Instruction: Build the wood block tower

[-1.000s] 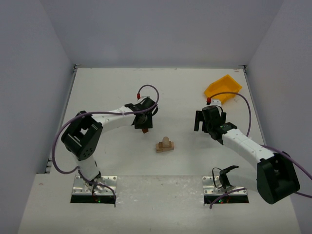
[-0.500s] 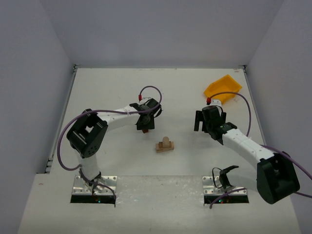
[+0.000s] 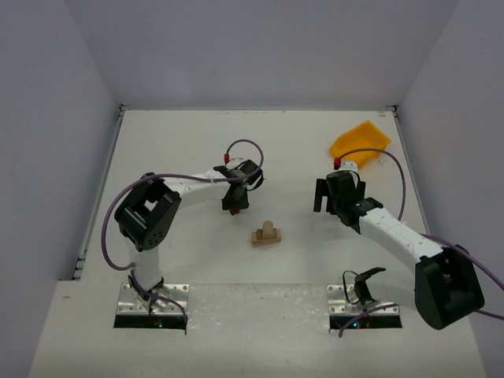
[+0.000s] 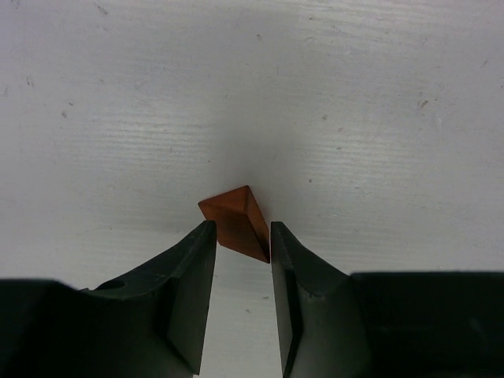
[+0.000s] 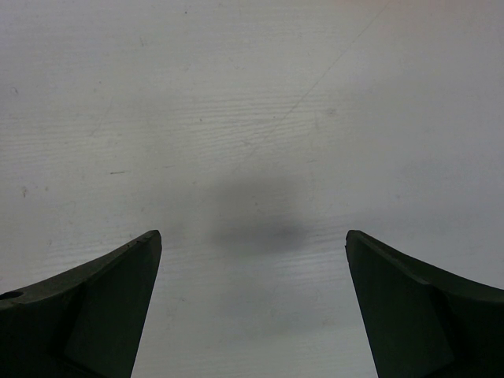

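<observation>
1. As seen from the top camera, the white table (image 3: 197,142) holds all the items listed here.
2. Right arm (image 3: 394,232): reaches from its base toward 11 o'clock. Its pose matches the frame taken 1.0 s ago.
3. Left arm (image 3: 189,187): bends from its base up and across toward 3 o'clock. Its elbel section has swung toward 3 o'clock since 1.0 s ago.
4. Yellow bin (image 3: 360,142): lies near the far right corner, at 1 o'clock from the right gripper (image 3: 324,198). It has not moved.
5. Right gripper (image 5: 252,236): jaws spread wide, with only bare table between them.
6. Left gripper (image 3: 235,205): jaws drawn close, pinching the dark reddish-brown block (image 3: 234,210). Since 1.0 s ago it has lowered slightly toward the table.
7. Stack of pale tan blocks (image 3: 267,234): sits near the table centre, between the arms, at 4 o'clock from the left gripper and close to it without touching. A smaller block sits on a flat base block. The stack has not changed.
8. Dark reddish-brown block (image 4: 236,223): in the left wrist view it sits between the tips of the left gripper (image 4: 242,229), with one corner pointing to 12 o'clock beyond them. A soft shadow falls on the table behind it.
</observation>
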